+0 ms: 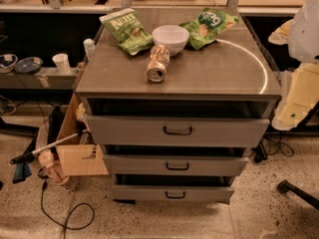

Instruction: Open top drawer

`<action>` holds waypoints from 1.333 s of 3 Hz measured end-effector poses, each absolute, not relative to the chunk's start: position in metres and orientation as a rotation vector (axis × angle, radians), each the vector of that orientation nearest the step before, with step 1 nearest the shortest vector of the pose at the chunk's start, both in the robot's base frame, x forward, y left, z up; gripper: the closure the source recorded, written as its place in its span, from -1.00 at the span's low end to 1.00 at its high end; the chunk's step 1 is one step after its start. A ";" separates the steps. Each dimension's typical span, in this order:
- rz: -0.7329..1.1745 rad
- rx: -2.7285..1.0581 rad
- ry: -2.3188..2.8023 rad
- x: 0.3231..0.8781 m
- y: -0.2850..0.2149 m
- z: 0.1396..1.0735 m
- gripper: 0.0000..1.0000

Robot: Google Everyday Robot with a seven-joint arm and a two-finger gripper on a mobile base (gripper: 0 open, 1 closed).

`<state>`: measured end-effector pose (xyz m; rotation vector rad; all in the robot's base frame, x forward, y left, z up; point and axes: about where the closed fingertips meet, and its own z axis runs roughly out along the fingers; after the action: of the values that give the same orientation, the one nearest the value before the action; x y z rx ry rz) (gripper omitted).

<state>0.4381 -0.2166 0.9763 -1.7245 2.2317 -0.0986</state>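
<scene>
The top drawer (129,131) is the widest, tallest grey front of the cabinet, just under the cabinet top (214,68). A small dark loop handle (178,130) sits at its centre. A dark gap runs above the front. Two narrower grey drawers, middle (134,165) and bottom (139,192), sit below it, each with the same handle. My gripper shows. White and cream parts of my arm (301,91) show at the right edge, right of the cabinet and apart from the drawer.
On the cabinet top lie a can on its side (158,63), a white bowl (170,37) and two green chip bags (126,30) (209,25). A cardboard box (75,148) and a long-handled tool (45,149) stand left. A cable (65,218) lies on the floor.
</scene>
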 end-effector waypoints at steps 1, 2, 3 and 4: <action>-0.099 -1.724 2.232 0.438 -0.217 0.976 -1.00; -0.095 -1.710 2.226 0.438 -0.215 0.975 -1.00; -0.075 -1.695 2.222 0.437 -0.210 0.967 -1.00; -0.032 -1.696 2.215 0.436 -0.199 0.951 -1.00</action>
<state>0.4362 -0.1990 0.9509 -1.6960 2.2150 -0.0324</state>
